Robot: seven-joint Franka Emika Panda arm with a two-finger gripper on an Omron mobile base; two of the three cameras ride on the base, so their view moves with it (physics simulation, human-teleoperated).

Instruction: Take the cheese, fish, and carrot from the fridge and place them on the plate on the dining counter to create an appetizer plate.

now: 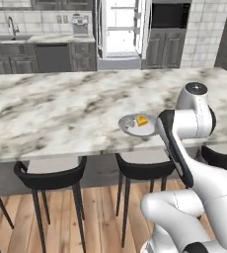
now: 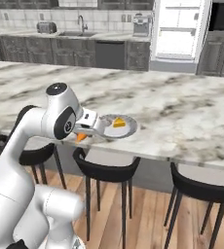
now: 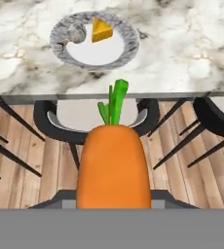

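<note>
Marble table [image 3: 192, 53] ahead; we are carrying carrot [image 3: 114, 165] clenched in tool [image 2: 83, 131], plate [image 3: 128, 46] beyond. Risking early release off edge onto floor.

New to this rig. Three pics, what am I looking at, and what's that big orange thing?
It's a rendered kitchen with a white robot arm on a driving base. Two pictures come from cameras on the base, behind the arm to its left and right. The third looks along the pincer itself, so the carrot it grips looms large. On the dining counter sits a grey plate with a cheese wedge and a small greyish item, probably the fish. The carrot is short of the counter edge, above the stools. The fridge stands open behind.
</note>
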